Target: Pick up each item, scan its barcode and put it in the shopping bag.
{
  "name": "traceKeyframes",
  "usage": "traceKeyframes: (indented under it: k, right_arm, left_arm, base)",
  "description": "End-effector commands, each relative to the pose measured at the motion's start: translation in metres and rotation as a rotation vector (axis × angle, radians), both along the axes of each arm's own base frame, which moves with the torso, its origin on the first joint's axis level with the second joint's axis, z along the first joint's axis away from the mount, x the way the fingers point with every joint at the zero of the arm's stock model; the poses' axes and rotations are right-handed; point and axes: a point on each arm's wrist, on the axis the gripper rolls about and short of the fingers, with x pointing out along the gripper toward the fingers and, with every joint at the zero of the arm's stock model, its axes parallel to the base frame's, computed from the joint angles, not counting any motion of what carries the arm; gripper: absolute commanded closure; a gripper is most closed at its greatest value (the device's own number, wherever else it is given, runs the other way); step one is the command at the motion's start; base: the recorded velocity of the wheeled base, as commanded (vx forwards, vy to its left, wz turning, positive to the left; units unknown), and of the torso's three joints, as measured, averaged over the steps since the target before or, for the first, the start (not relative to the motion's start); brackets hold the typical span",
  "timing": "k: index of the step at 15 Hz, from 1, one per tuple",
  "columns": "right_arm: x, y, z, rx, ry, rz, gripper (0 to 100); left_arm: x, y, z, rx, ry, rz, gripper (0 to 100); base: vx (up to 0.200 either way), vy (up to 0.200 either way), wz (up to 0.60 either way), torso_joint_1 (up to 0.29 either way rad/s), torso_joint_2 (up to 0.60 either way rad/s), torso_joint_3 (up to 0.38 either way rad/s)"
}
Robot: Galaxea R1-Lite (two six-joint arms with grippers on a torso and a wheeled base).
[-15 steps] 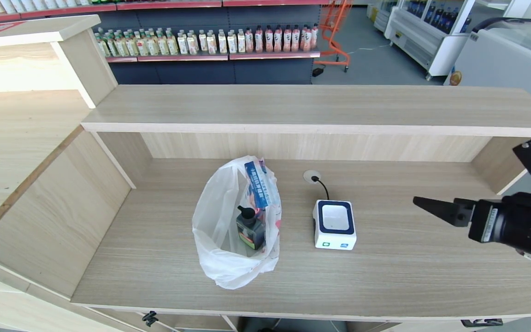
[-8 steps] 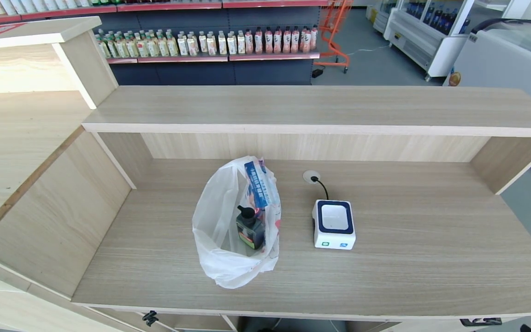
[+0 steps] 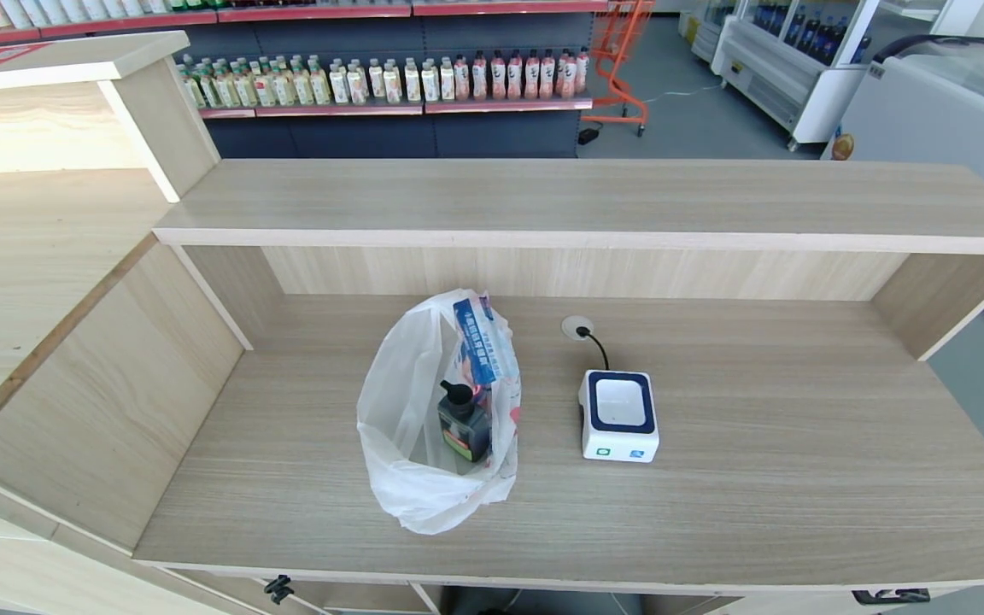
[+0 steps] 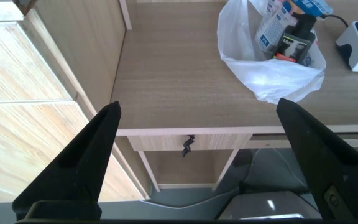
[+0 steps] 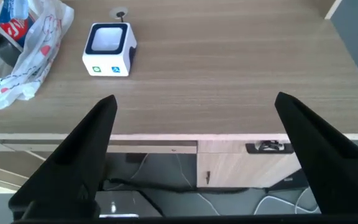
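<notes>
Left pincer (image 4: 199, 106), right pincer (image 5: 196, 98): both spread, holding nothing, hung off the front edge of the surface (image 3: 757, 478), nearer than the scanner (image 3: 618, 414). Shopping bag (image 3: 389, 410): just left of scanner, mouth gaping upward, likely to take drops; dark pump bottle (image 3: 464, 423) upright inside. Walls close behind scanner; front edge open.
</notes>
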Motion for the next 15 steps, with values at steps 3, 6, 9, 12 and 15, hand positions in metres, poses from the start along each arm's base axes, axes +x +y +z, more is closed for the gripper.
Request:
traceKeyframes:
  k: [3,6,9,12,15]
  right_arm:
    - [-0.0009,0.0,-0.0005,-0.003,-0.012,-0.001,100]
    - [-0.0009,0.0,-0.0005,-0.002,-0.012,-0.001,100]
    - [-0.0009,0.0,-0.0005,-0.002,-0.012,-0.001,100]
    - [-0.0009,0.0,-0.0005,-0.002,-0.012,-0.001,100]
    - [-0.0009,0.0,-0.0005,-0.003,-0.012,-0.001,100]
  left_arm:
    - [0.0001,0.0,0.0001,0.0,0.001,0.0,0]
    - [0.0001,0.0,0.0001,0.0,0.001,0.0,0]
    - [0.0001,0.0,0.0001,0.0,0.001,0.0,0]
    - [0.0001,0.0,0.0001,0.0,0.001,0.0,0]
    - [0.0001,0.0,0.0001,0.0,0.001,0.0,0]
  base:
    - [0.0,0.0,0.0,0.0,0.0,0.0]
    - [0.0,0.0,0.0,0.0,0.0,0.0]
    - [0.0,0.0,0.0,0.0,0.0,0.0]
    - [0.0,0.0,0.0,0.0,0.0,0.0]
    - [0.0,-0.067,0.0,0.001,0.0,0.001]
